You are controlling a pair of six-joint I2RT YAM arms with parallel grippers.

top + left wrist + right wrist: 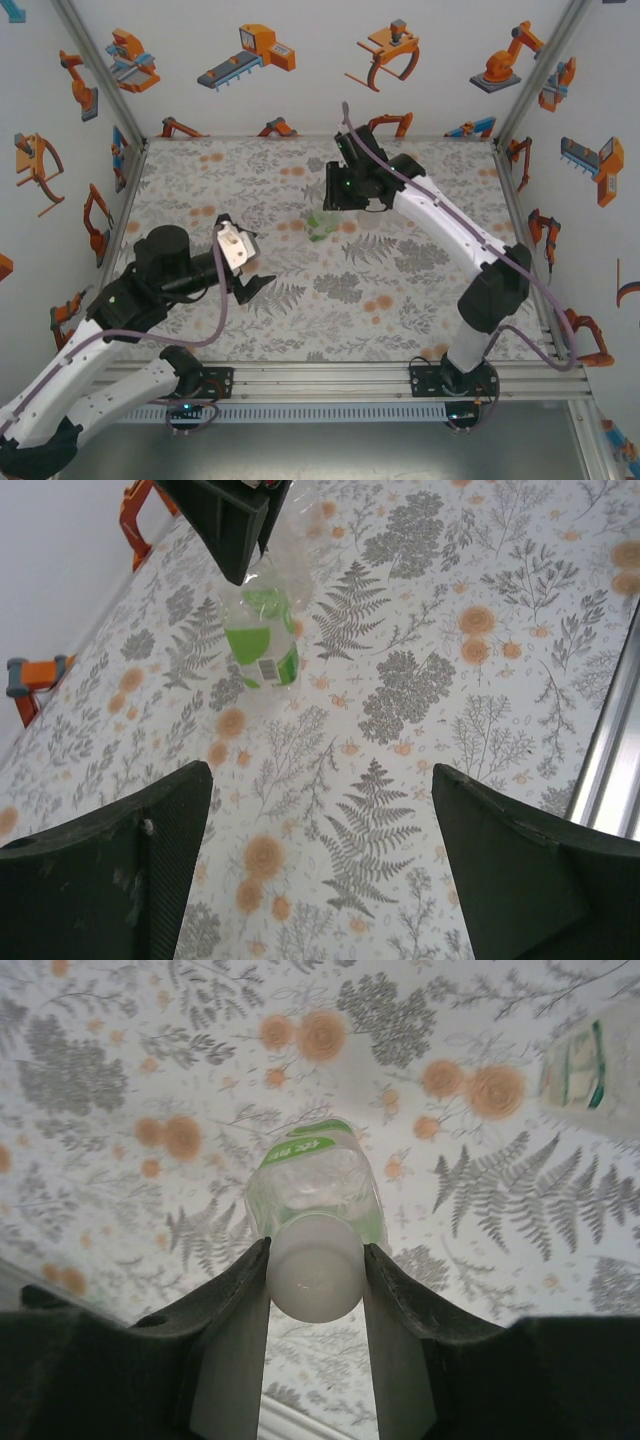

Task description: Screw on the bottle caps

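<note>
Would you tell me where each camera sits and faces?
Top external: above and behind, looking down on the table; left arm and right arm show.
Left wrist: faces the labelled bottle across the table, past the open left hand.
Right wrist: looks down the right hand, shut on that bottle's white cap.
Shared: the bottle, in all three.
</note>
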